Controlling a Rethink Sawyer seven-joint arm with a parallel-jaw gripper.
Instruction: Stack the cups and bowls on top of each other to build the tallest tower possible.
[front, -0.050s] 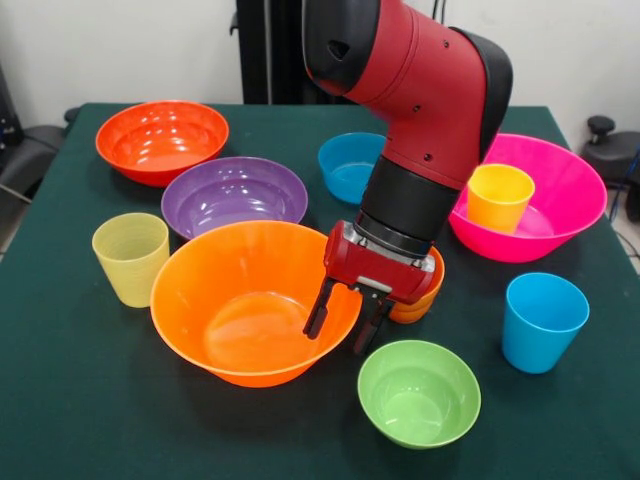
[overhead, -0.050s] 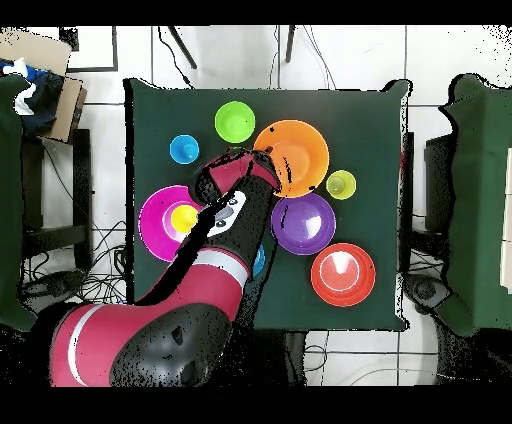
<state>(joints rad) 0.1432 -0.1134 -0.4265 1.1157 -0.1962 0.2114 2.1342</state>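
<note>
The large orange bowl (front, -0.050s: 235, 300) (overhead, -0.050s: 295, 150) sits mid-table. My gripper (front, -0.050s: 345, 322) (overhead, -0.050s: 272, 168) is open at its right rim, one finger (front, -0.050s: 319, 310) inside the bowl and the other outside. Just behind the gripper an orange cup (front, -0.050s: 428, 296) is mostly hidden. A yellow cup (front, -0.050s: 498, 197) (overhead, -0.050s: 184, 218) stands inside the hot pink bowl (front, -0.050s: 560, 215) (overhead, -0.050s: 152, 225). Around them are the purple bowl (front, -0.050s: 235, 195) (overhead, -0.050s: 303, 223), red-orange bowl (front, -0.050s: 162, 140) (overhead, -0.050s: 343, 273), small blue bowl (front, -0.050s: 348, 165), lime green bowl (front, -0.050s: 418, 392) (overhead, -0.050s: 234, 121), sky blue cup (front, -0.050s: 543, 322) (overhead, -0.050s: 184, 149) and pale ribbed cup (front, -0.050s: 130, 258) (overhead, -0.050s: 341, 184).
All vessels stand upright on the dark green table (front, -0.050s: 80, 400) (overhead, -0.050s: 380, 130). My arm (front, -0.050s: 430, 110) (overhead, -0.050s: 215, 270) hangs over the blue bowl and the gap beside the pink bowl. Chairs and a box stand off the table's sides in the overhead view.
</note>
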